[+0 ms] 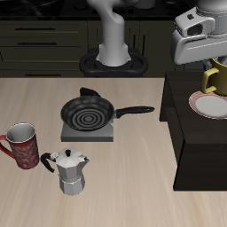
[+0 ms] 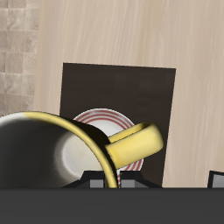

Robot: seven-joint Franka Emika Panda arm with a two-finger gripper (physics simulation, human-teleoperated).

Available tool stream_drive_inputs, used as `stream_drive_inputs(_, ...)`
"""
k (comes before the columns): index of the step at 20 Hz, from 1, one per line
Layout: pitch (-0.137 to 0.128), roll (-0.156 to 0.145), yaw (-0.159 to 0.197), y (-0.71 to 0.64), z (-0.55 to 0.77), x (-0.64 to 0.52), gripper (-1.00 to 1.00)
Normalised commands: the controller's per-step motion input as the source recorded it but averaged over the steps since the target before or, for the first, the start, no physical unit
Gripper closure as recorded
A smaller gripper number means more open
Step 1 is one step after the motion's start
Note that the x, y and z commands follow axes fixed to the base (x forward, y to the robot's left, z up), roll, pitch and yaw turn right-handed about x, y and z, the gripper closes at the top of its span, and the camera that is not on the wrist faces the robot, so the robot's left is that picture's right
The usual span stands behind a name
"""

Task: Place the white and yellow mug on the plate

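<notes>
Gripping white and yellow mug (image 1: 215, 78), claw (image 1: 211, 64).

White and yellow mug (image 2: 66, 153) close up, above the plate (image 2: 103, 119) on dark surface (image 2: 114, 87).

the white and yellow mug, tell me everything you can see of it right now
The white and yellow mug looks glossy olive-yellow outside with a pale inside and a yellow loop handle. It appears empty. It hangs tilted in the air, held by the tool, right above the plate on the dark raised stand. It does not touch the plate. The whitish part is easy to make out here.
</notes>
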Motion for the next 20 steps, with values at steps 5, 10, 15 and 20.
stream_drive_inputs(5, 0.025, -0.004, 0.001, 0.03, -0.2, -0.01, 1.0)
stream_drive_inputs(10, 0.008, -0.04, -0.022, -0.09, -0.07, 0.04, 1.0)
stream_drive_inputs(15, 0.019, -0.015, -0.017, -0.08, -0.08, 0.1, 1.0)
stream_drive_inputs(20, 0.061, 0.001, -0.008, 0.01, -0.36, 0.09, 1.0)
